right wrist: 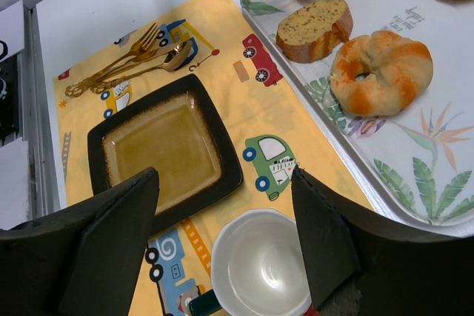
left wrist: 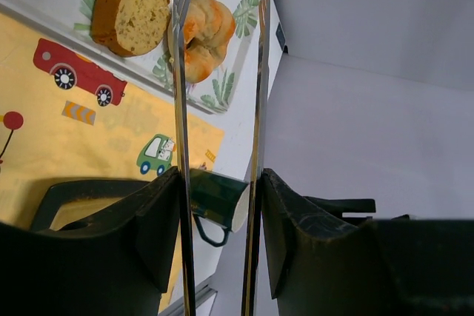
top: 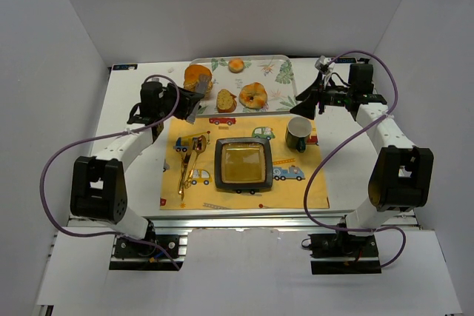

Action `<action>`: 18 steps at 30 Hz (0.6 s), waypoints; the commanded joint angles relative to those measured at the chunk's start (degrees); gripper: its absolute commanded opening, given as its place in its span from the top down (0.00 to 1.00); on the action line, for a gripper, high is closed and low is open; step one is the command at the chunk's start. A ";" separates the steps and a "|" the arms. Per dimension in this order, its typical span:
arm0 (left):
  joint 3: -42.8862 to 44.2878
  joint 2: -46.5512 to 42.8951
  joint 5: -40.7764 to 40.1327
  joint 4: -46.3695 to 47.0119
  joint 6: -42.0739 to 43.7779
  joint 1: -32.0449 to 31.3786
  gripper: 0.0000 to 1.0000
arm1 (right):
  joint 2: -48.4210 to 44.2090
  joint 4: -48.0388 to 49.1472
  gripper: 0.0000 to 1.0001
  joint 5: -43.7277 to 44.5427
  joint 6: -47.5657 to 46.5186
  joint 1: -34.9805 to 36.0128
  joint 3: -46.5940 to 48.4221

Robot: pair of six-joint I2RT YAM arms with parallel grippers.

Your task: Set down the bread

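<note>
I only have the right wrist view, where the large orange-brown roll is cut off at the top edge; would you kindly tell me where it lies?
Observer: The large glossy orange-brown bread roll lies at the left end of the leaf-patterned tray, whole in the top view.
Operator: Thank you. Is the left gripper holding it?
Observer: No. The left gripper holds a pair of metal tongs beside the roll. Their blades are apart, with no bread between them.
</note>
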 commanded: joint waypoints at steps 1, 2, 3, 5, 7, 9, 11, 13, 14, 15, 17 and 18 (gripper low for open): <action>3.69 0.73 -1.28 0.11 -2.26 -0.12 0.45 | -1.46 2.14 0.23 -1.54 -0.18 -0.23 -0.45; 3.87 1.08 -1.46 -0.08 -2.61 -0.12 0.45 | -1.37 2.15 0.23 -1.62 -0.10 -0.23 -0.45; 3.96 1.26 -1.64 -0.43 -2.96 -0.12 0.45 | -1.37 2.32 0.23 -1.71 -0.09 -0.23 -0.53; 3.96 1.26 -2.69 -1.22 -4.37 -0.12 0.44 | -1.37 2.41 0.23 -1.63 -0.09 -0.23 -0.53; 4.66 1.79 -2.78 -2.36 -4.99 -0.12 0.44 | -1.28 2.41 0.23 -1.71 -0.01 -0.23 -0.53; 5.27 2.75 -3.31 -3.24 -5.60 -0.12 0.44 | -1.20 2.50 0.23 -1.89 -0.01 -0.14 -0.53; 6.68 3.72 -3.05 -5.87 -5.34 -0.04 0.44 | -1.11 2.58 0.23 -1.89 -0.01 -0.23 -0.45; 7.29 4.51 -3.13 -5.97 -5.60 -0.12 0.43 | -1.02 2.58 0.23 -1.89 -0.01 -0.23 -0.36; 7.30 4.78 -3.05 -5.10 -6.04 -0.12 0.43 | -0.93 2.59 0.23 -1.98 -0.01 -1.88 -0.36; 7.47 5.04 -3.05 -4.83 -6.30 -0.04 0.43 | -0.93 2.59 0.23 -1.89 -0.01 -1.90 -0.27; 8.52 6.01 -3.05 -4.91 -6.74 -0.12 0.43 | -0.93 2.59 0.23 -1.89 -0.01 -1.90 -0.36; 8.79 6.36 -3.05 -4.91 -6.75 -0.12 0.43 | -0.93 2.50 0.23 -1.89 -0.01 -1.90 -0.36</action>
